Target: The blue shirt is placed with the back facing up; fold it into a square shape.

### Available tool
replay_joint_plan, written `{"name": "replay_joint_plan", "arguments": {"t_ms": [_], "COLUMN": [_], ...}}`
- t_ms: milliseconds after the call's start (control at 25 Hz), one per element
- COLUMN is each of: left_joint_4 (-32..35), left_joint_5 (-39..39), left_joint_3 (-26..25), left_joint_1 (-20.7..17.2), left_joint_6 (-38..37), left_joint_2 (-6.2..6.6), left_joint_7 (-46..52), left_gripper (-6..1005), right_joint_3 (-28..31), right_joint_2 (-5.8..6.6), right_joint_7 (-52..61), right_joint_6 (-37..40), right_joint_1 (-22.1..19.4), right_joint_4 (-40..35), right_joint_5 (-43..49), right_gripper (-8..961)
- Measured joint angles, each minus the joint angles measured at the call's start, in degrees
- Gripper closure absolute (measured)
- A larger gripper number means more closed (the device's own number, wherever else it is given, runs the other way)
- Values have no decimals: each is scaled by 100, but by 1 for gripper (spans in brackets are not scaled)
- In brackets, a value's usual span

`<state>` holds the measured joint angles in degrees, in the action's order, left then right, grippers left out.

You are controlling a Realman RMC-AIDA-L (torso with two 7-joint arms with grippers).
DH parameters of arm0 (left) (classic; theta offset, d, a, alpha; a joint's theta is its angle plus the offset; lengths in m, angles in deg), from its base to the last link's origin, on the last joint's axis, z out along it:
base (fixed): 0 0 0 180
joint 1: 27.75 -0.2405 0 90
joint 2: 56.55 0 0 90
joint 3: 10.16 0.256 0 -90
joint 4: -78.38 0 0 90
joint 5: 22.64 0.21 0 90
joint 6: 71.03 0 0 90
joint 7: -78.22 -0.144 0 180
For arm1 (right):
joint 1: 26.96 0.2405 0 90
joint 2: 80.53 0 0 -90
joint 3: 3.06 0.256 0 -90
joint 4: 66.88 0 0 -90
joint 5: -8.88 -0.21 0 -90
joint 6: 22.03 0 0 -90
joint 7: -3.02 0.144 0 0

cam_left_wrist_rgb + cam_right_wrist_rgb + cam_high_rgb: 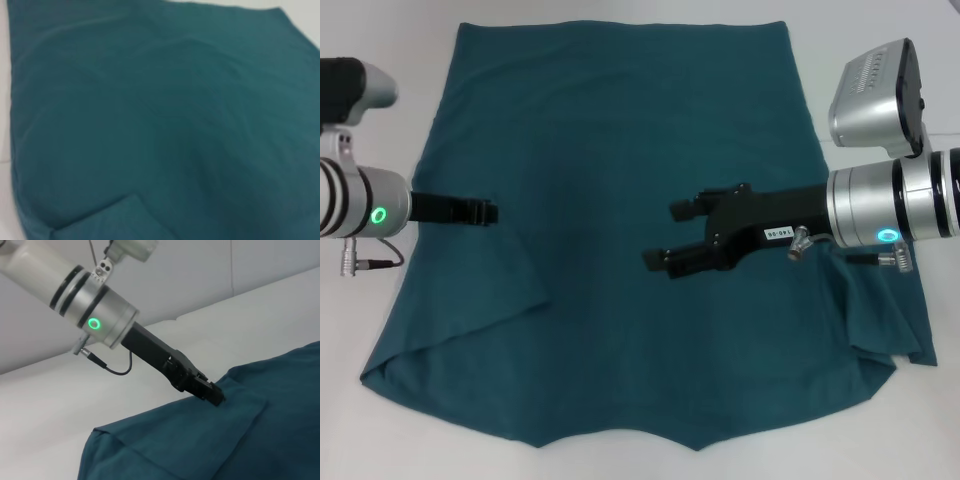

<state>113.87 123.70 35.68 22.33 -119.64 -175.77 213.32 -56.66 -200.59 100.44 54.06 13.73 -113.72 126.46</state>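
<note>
- The blue shirt (620, 150) lies spread on the white table (880, 60), filling most of the head view. Its straight edge is at the far side, and its uneven edge with pointed corners is at the near side.
- The left sleeve is folded inward over the body, forming an angled flap (470, 290) on the robot's left side of the shirt.
- On the right side, a sleeve portion (895, 320) sticks out past the shirt's edge beneath the right arm.
- The left gripper (485, 212) reaches in from the left edge, just above the folded flap. Its fingers look pressed together and flat, a little above the fabric. In the right wrist view its tip (216, 396) hovers over the shirt (250, 440), but whether any cloth is pinched between the fingers cannot be told.
- The right gripper (665, 235) extends over the middle of the shirt from the right. Its two fingers (682, 208) are spread apart, with nothing between them.
- The left wrist view shows only teal fabric (165, 125), gently wrinkled, with a folded edge in one corner and a strip of table along the border.
</note>
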Motion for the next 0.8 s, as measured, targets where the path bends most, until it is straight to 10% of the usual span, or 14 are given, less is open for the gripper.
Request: {"name": "replay_joint_plan", "arguments": {"t_ms": [360,800], "left_joint_4": [257,1487], "left_joint_5": [-1424,-1466], "left_joint_3": [-374,-1728], "left_joint_1": [-619,-1324], "left_joint_6": [-1779,-5306], "left_joint_2": [440,471], "left_joint_7": [-905,-2018], "left_gripper": [807,759], "right_joint_3": [152,447], "right_joint_2": [35,89], "right_joint_7": [521,3023], "right_joint_6": [30,724], "right_joint_1": [-157,-349], "right_joint_4": [-538,-3050], "right_joint_5": [-263,599], "right_gripper": [36,66]}}
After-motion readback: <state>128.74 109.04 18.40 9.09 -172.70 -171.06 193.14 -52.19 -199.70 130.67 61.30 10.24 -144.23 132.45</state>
